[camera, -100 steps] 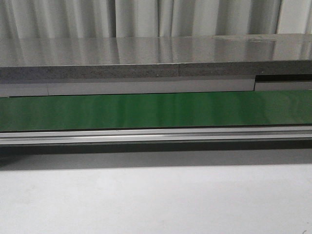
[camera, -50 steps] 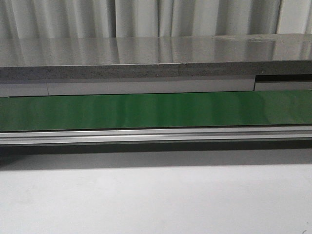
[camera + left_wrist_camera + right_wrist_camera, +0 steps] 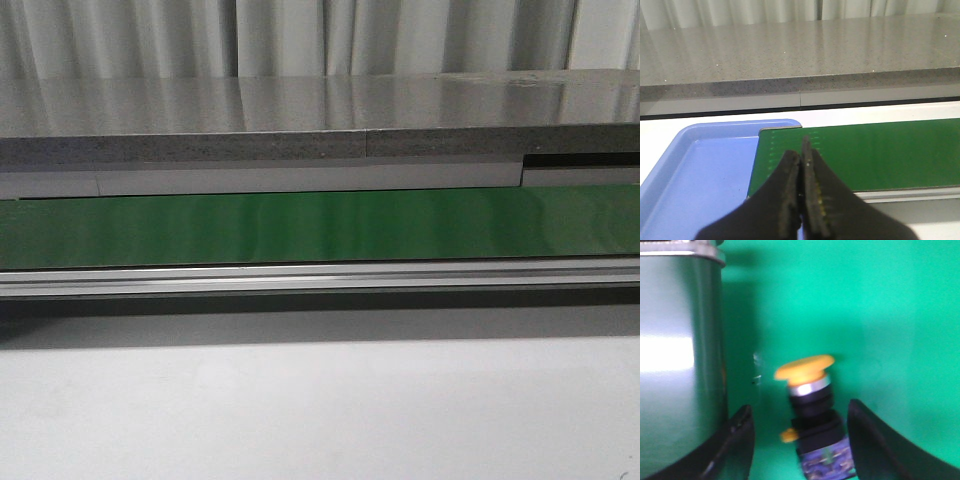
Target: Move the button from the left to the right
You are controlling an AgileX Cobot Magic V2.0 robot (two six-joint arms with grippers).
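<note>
My right claw [image 3: 799, 440] is spread wide, one finger either side of the button [image 3: 812, 410], not touching it. The button lies on the green belt [image 3: 880, 315], yellow head toward twelve o'clock. My left claw [image 3: 802, 162] is pinched closed over the belt's end, beside a blue tray [image 3: 700, 170].

No text, brand, number or sign can be read in any view. The button [image 3: 812, 412] carries a bluish label at the base of its body, seen in the right wrist view, but it is too blurred to make out any letters or figures.
</note>
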